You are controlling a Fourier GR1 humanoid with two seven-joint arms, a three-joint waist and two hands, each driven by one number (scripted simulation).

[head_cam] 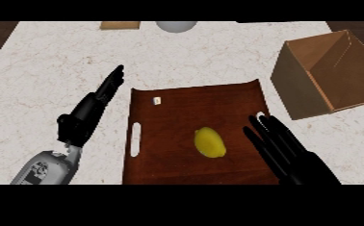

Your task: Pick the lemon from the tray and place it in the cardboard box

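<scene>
— Since the counter [199, 52] is the biggest thing here, what is it like?
— Pale and marbled, running from the near edge to the far one. Everything stands on it.

— And next in size?
— A dark wooden tray [206, 105], near and in the middle, with a slot handle [135, 136] cut in its left side. Its far edge curves upward.

— Where is the cardboard box [305, 90]?
— To the right and farther off, just beyond the tray's far right corner. Its top is open and the brown inside shows. It does not touch the tray.

— The hands?
— The right hand [284, 143] comes in from the near right and lies over the tray's right edge. Its fingers are straight, close together and pointing far, and they hold nothing. The left hand [89, 112] is over the bare counter left of the tray, seen edge-on, with its fingers also straight and pointing far. It holds nothing.

— And the lemon [210, 142]?
— It lies on the tray, in the near half and a little right of the middle. The right hand is near it on the right and does not touch it.

— Anything smaller?
— A grey rounded thing [176, 26] and a flat tan piece [119, 25] sit at the counter's far edge, both cut off. A tiny white bit [157, 101] lies in the tray's far left part.
</scene>
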